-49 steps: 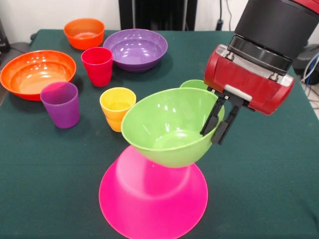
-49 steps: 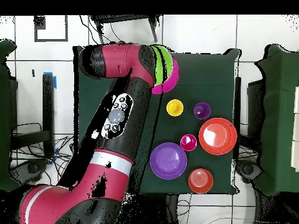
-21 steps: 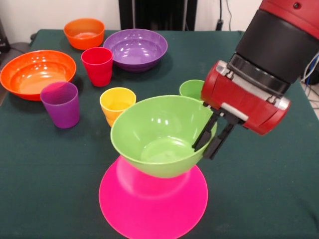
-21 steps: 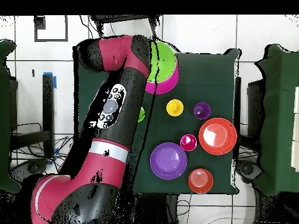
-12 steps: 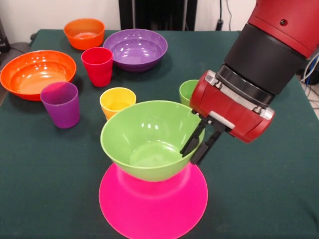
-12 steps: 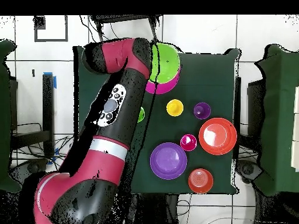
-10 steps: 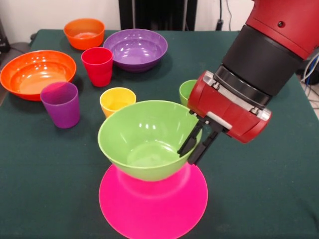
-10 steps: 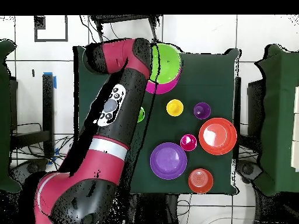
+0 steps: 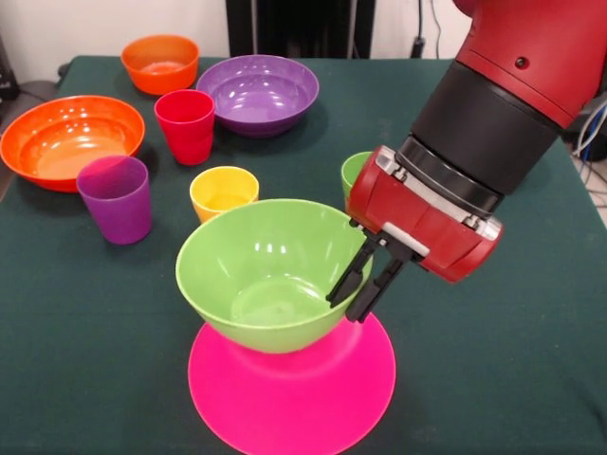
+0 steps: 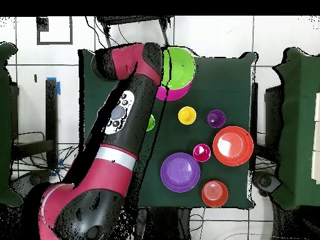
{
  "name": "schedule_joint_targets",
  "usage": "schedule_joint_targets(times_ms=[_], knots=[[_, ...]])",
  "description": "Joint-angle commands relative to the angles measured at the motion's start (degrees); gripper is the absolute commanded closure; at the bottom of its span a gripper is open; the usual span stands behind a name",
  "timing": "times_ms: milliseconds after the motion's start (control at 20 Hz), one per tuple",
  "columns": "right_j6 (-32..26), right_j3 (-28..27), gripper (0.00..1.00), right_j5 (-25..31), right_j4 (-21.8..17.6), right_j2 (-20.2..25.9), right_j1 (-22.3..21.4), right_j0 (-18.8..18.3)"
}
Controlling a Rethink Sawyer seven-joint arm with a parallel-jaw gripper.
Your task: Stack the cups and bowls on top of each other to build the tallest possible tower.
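Dark green cloth covers the tabletop (image 9: 85,313); a pale wall (image 9: 95,24) stands behind it — a black cabinet (image 9: 299,27) against it; white tiled floor (image 10: 219,37) surrounds the tabletop.

green bowl (image 9: 261,275): glossy plastic | pink bowl (image 9: 294,389): glossy plastic | table (image 9: 85,322): matt green cloth

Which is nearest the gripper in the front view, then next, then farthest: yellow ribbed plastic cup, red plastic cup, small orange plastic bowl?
From the gripper:
1. Yellow ribbed plastic cup, just beyond the light green bowl it grips.
2. Red plastic cup, farther back, beside the purple bowl.
3. Small orange plastic bowl, at the far corner.
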Motion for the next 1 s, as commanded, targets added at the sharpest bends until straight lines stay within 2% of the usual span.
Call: schedule_joint_targets(times_ms=[50, 500, 1000], knots=[[5.0, 1.4, 1.0, -3.5, -2.5, 3.6, -0.9, -0.2], [4.4, 1.3, 1.0, -0.1, -0.1, 5.6, -2.0, 0.7], [5.5, 2.4, 1.0, 0.7, 0.1, 5.5, -2.0, 1.7]])
